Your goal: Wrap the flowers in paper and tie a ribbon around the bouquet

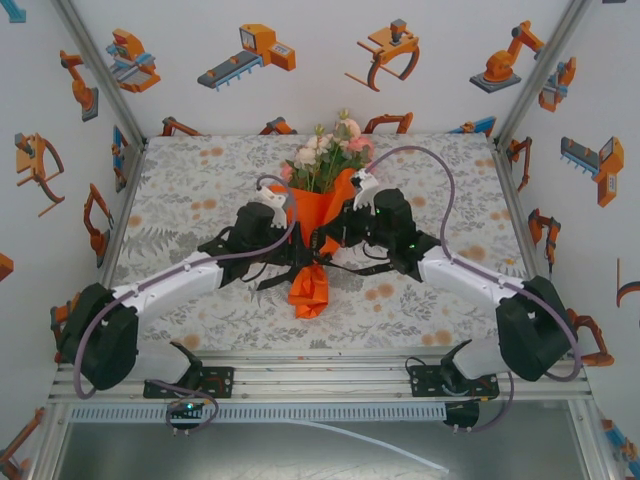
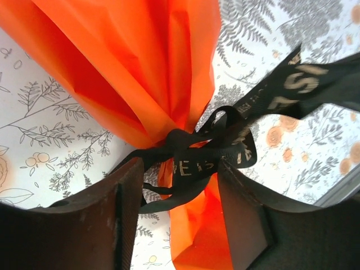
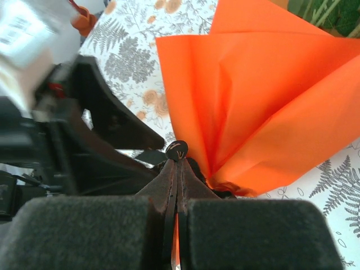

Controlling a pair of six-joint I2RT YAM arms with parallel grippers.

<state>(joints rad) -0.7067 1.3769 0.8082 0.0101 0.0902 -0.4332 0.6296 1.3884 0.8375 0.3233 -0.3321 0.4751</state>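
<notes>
- The bouquet (image 1: 322,215), an orange cone with blossoms above its wide rim, lies at mid-table on the grey-and-orange floral-print tablecloth (image 1: 200,180). Its rim is toward the far edge and its narrow tail toward the arm bases.
- The flowers (image 1: 330,150) are a small bunch of pink, white and peach blossoms with green leaves, and they stick out of the far end of the cone.
- The paper (image 2: 129,67) is a thin, matte, bright orange sheet, gathered into folds and pinched to a narrow waist.
- The ribbon (image 2: 194,166) is narrow and black with light lettering. It is looped and knotted around that waist, and one strand runs off up and to the right.
- Left gripper (image 2: 180,169): the dark fingers (image 2: 129,214) stand partly apart on either side of the knot. I cannot tell whether they touch it.
- Right gripper (image 3: 177,163): the fingers are pressed together, with their tips at the waist of the cone. A small dark rounded bit sits at the tips; I cannot tell whether it is ribbon.
</notes>
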